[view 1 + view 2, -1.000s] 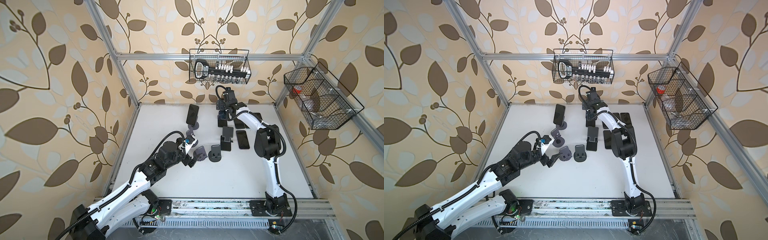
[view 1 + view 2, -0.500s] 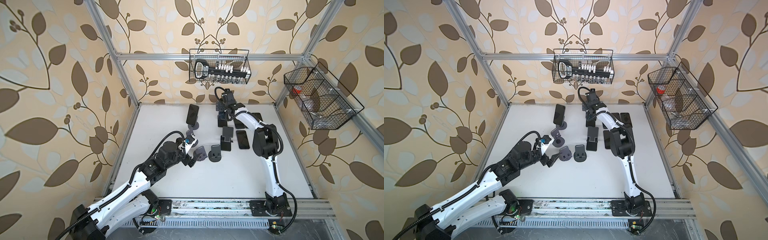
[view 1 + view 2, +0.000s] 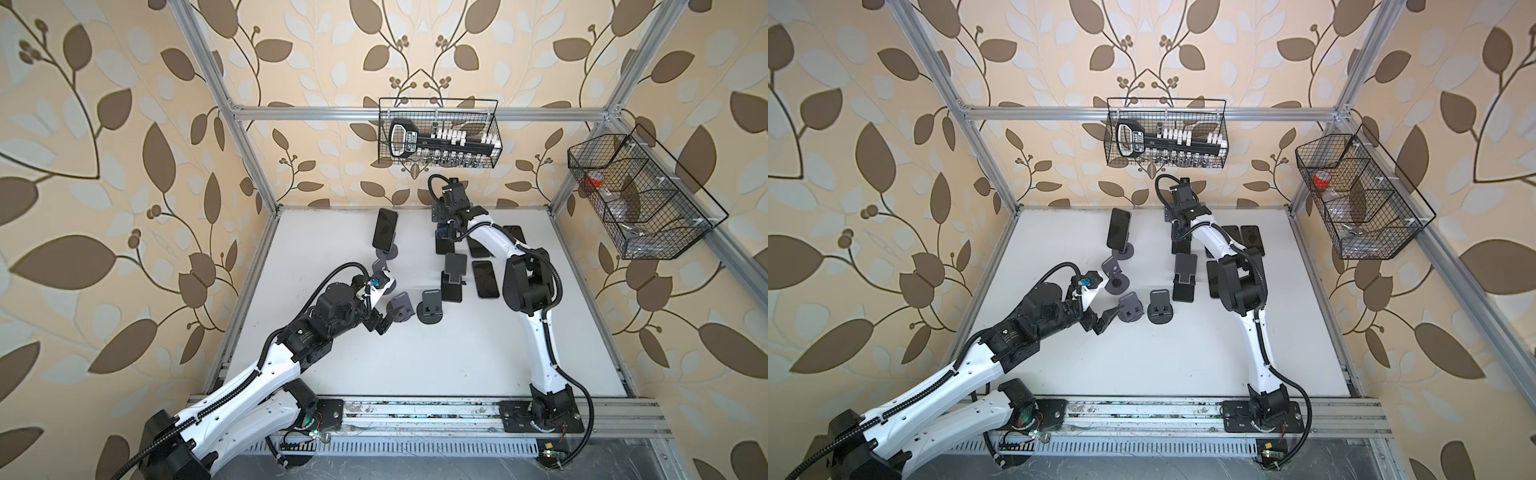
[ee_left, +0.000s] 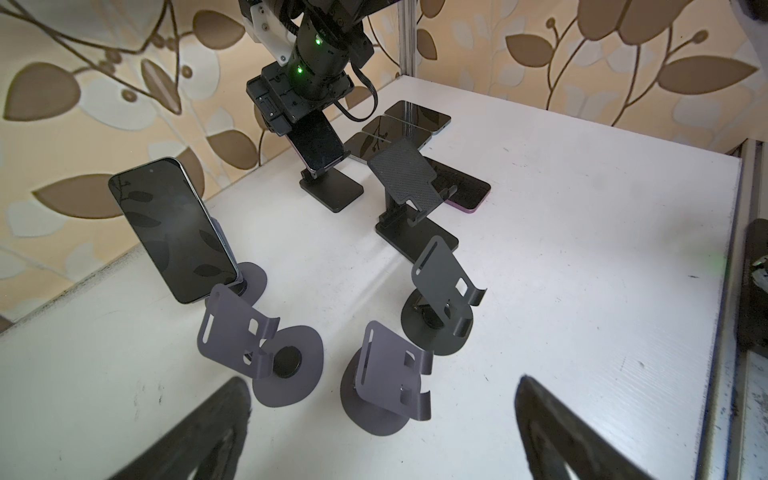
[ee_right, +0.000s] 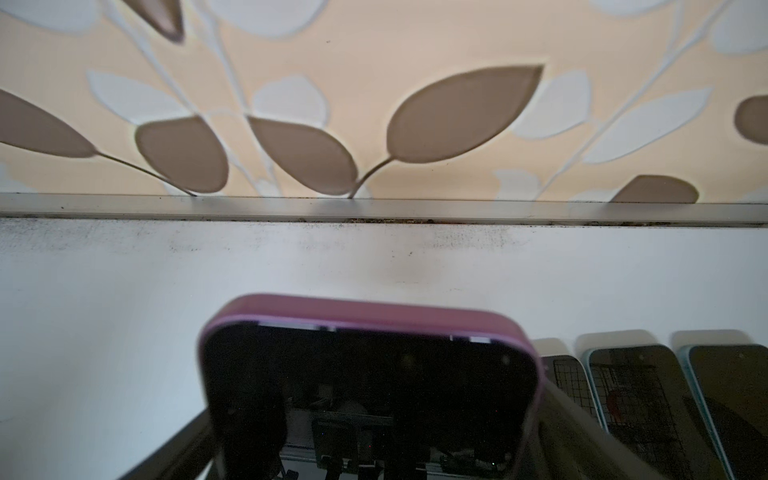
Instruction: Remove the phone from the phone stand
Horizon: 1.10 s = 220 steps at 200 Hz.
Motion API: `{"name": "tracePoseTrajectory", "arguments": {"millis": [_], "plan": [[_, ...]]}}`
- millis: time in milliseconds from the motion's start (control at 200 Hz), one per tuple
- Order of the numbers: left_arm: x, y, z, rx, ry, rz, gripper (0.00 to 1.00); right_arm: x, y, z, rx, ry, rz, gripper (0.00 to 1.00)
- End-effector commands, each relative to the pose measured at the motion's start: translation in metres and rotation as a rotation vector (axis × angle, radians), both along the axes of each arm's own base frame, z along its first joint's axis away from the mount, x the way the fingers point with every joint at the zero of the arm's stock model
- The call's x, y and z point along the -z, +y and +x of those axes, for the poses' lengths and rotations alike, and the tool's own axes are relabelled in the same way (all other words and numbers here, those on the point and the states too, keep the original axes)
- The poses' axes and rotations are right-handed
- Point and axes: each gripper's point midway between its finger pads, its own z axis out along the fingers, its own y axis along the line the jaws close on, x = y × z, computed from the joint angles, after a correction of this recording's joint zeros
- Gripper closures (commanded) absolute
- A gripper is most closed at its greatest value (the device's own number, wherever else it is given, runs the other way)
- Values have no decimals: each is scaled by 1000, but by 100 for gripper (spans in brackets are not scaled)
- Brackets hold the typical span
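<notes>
Way back on the bench (image 3: pixel 415 353) with the right arm, stretched almost to the wall. Holds the right tool (image 4: pixel 303 122) over the top end of the pink-edged phone (image 5: pixel 365 374), one dark finger (image 5: pixel 590 440) down each long side. Cannot tell from these angles whether pinching those edges or merely flanking them. Finds the phone leaning back on the black phone stand (image 4: pixel 336 191), lower edge tucked in the lip, square foot flat on the bench, close to the back wall. Not lifted off yet, then. Shows, just beside that stand, a cluster of flat phones (image 4: pixel 415 116) lying screen up, and nearer the front a second black stand (image 4: pixel 405 174) with its plate tilted. Now to the left side: hovers the left tool (image 4: pixel 380 384) low above the bench, fingers (image 4: pixel 208 428) spread wide apart and holding nothing. Has a purple stand (image 4: pixel 390 374) just ahead of those fingers. Picks out its purple twin (image 4: pixel 237 328) right alongside, a dark grey stand (image 4: pixel 444 286) a little beyond, and farther back a dark phone (image 4: pixel 174 228) propped on a round-footed stand (image 4: pixel 253 277). Counts the two tools well apart, with several stands between them. Up on the walls, takes in a back basket (image 3: pixel 438 99) with a black rack of small parts inside, and a side basket (image 3: pixel 665 237) of black wire on the right wall.
</notes>
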Motion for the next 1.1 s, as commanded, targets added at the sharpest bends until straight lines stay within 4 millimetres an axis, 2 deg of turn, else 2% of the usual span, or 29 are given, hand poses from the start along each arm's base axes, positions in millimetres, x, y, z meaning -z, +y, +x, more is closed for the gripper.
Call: {"name": "tracePoseTrajectory", "arguments": {"millis": [0,385,1095], "plan": [[-8,3,1,-4,-40,-5,1,4,2,6,7,-10,-16,4],[-7,3,1,-2,-43,-1,1,5,8,7,-3,-20,12,10],[-9,5,2,-12,-47,1,1,-6,15,7,-20,-40,26,18]]}}
